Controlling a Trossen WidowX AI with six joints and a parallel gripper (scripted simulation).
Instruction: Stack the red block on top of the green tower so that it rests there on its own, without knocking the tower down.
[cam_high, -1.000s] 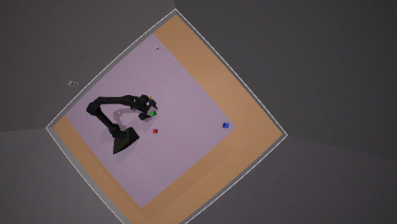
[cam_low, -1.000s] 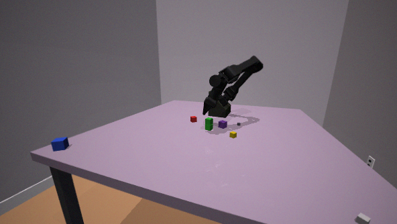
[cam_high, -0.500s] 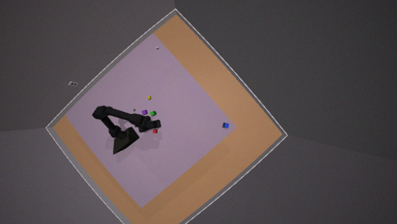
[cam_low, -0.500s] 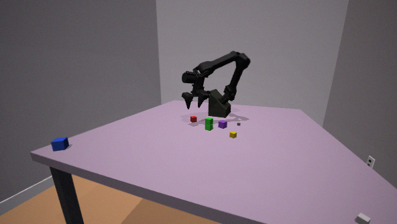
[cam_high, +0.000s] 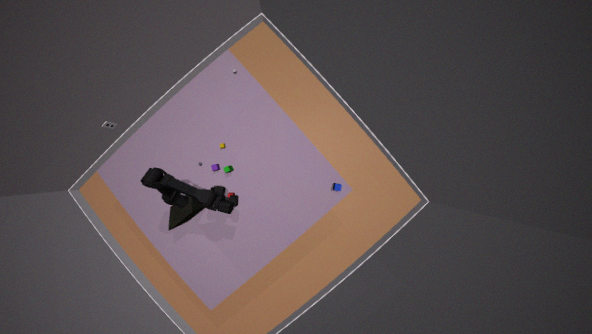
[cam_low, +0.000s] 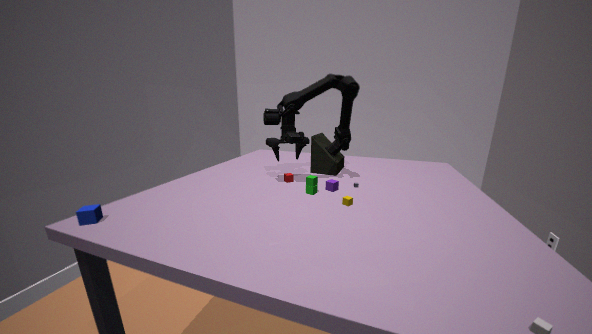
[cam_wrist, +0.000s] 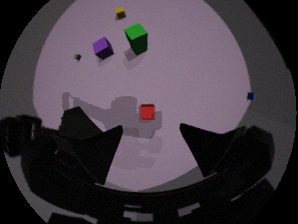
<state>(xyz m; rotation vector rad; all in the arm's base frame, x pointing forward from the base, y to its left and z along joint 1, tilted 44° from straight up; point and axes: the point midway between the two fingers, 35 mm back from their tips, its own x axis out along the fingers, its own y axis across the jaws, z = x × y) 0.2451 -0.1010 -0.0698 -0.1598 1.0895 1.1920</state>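
On the lilac table (cam_low: 410, 235), near the arm's base (cam_low: 325, 155):

Gripper (cam_low: 287, 151): hangs above the table, fingers pointing down and spread wide apart, nothing between them.

Red block (cam_low: 288, 177): sits on the table surface, untouched, almost straight below the gripper. The wrist view puts the red block (cam_wrist: 148, 112) between the two fingertips' lines, slightly toward the far side. Clear air separates block and fingertips; no contact.

Green tower (cam_low: 311, 184): stands upright, two cubes high by the look of it, a short way from the red block on the side away from the table's near-left corner. Apart from it, not touching.

Purple block (cam_low: 332, 185): just beyond the tower. Yellow block (cam_low: 347, 201): a little nearer the onlooker. Blue block (cam_low: 89, 214): well apart, at the table's corner. None belongs to the task.

Step in hand, as judged: hover over the red block before the grasp; pickup not yet made, stacking not begun.

Next move, as judged: a straight descent so the fingers straddle the block, then closing on it. No special care is due on the tower side, since the tower stands clear of the fingers' paths.
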